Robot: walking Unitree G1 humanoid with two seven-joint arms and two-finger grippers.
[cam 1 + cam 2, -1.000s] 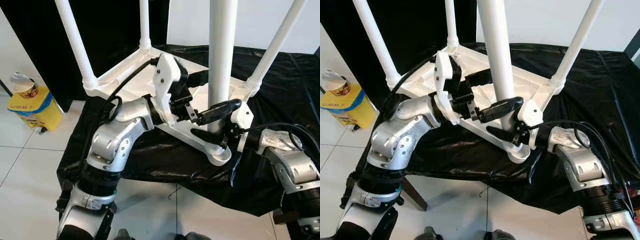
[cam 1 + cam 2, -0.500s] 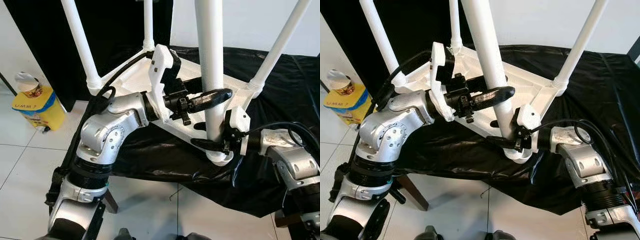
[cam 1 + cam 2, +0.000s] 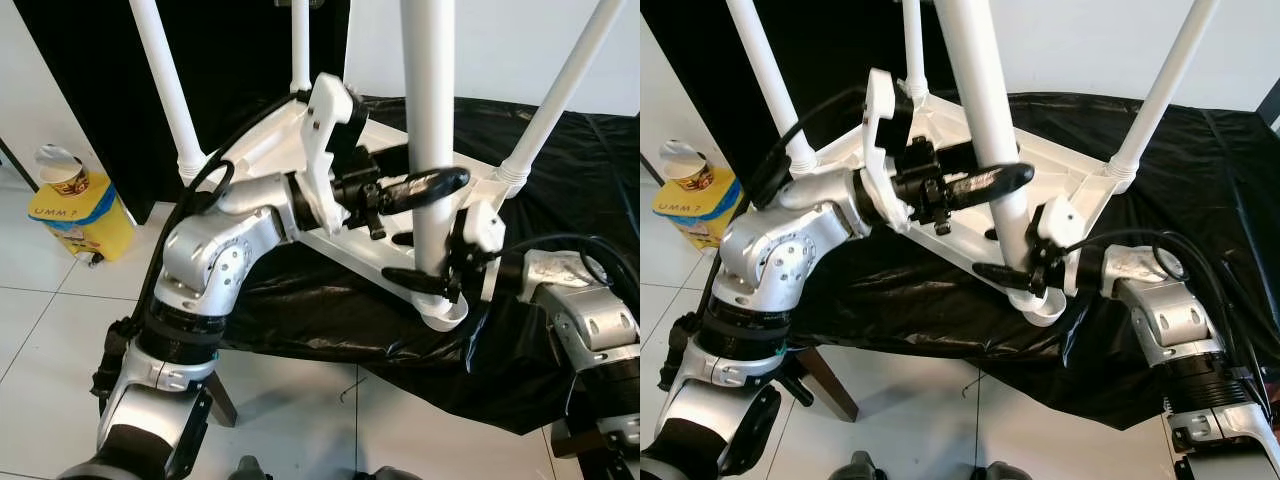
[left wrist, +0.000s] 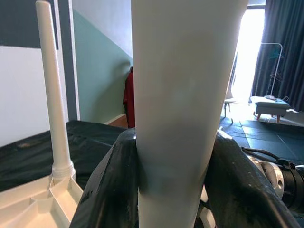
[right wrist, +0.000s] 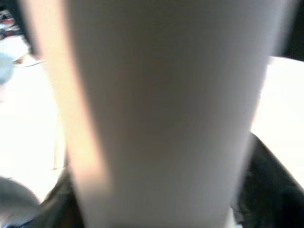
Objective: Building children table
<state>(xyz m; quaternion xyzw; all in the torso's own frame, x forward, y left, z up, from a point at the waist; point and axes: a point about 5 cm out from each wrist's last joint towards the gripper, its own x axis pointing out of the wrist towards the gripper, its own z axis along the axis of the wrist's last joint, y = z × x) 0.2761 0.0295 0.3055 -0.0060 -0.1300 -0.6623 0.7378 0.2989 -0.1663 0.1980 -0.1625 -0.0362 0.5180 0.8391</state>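
near table leg (image 3: 430, 130) clamped between left gripper (image 3: 425, 184) and right gripper (image 3: 425, 283), 3 other legs (image 3: 165, 90) ringing upturned tabletop (image 3: 385, 250), open floor (image 3: 60, 330) at left

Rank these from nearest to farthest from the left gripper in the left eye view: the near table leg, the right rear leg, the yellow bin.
1. Near leg: clamped in the left gripper.
2. Right rear leg: to the robot's right.
3. Yellow bin: on the floor, far left.
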